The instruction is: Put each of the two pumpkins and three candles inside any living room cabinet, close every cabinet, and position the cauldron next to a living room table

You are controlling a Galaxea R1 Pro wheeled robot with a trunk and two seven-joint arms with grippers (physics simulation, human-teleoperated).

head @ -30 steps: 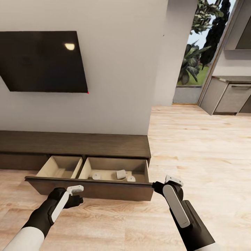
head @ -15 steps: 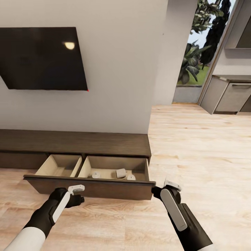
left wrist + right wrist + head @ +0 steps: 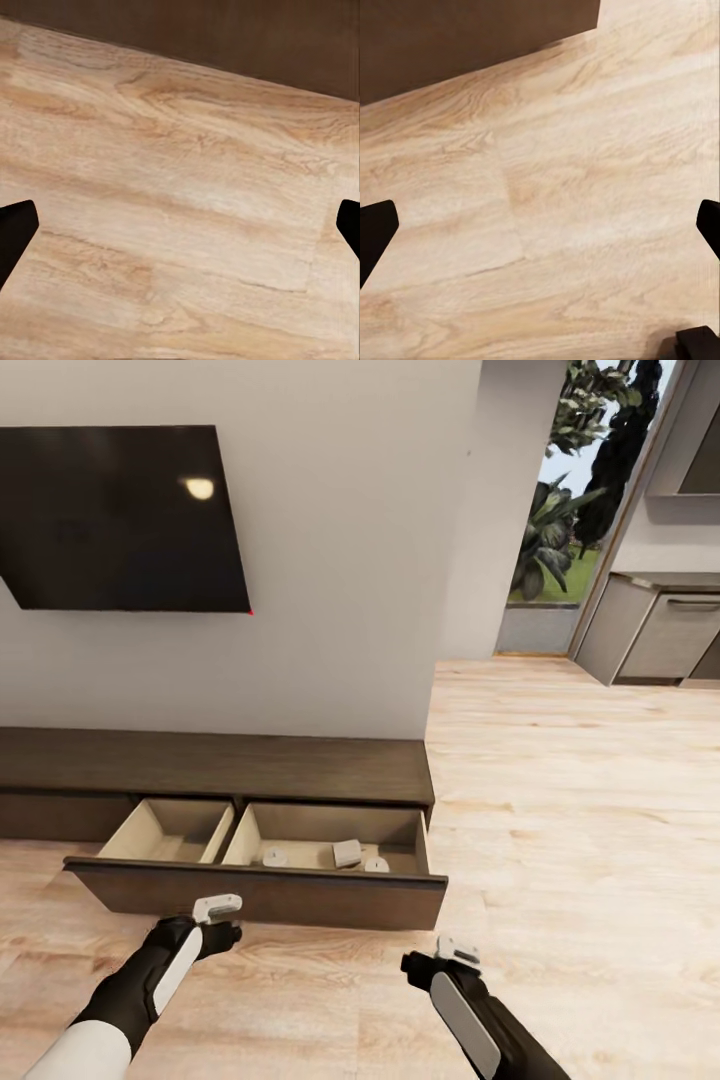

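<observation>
The long dark-brown cabinet [image 3: 210, 768] runs along the wall, and its wide drawer front [image 3: 260, 892] is pulled out. Three grey-beige candles lie in the drawer's right compartment: one [image 3: 275, 855] at the left, one [image 3: 347, 852] tipped in the middle, one [image 3: 377, 865] at the right. The left compartment [image 3: 165, 835] holds nothing. My left gripper [image 3: 224, 934] hangs just in front of the drawer front; its fingers [image 3: 15, 234] stand wide apart over the floor. My right gripper [image 3: 420, 970], also open, is lower and further from the drawer. Pumpkins, cauldron and table are out of view.
A black TV [image 3: 120, 520] hangs on the white wall above the cabinet. Pale wooden floor [image 3: 560, 810] stretches to the right toward a window with plants [image 3: 560, 510] and grey kitchen units [image 3: 650, 630]. The drawer's dark front [image 3: 465, 45] fills one corner of the right wrist view.
My right arm has drawn back from the drawer's right corner, toward me and to the left. The left arm has barely moved. The view has shifted slightly.
</observation>
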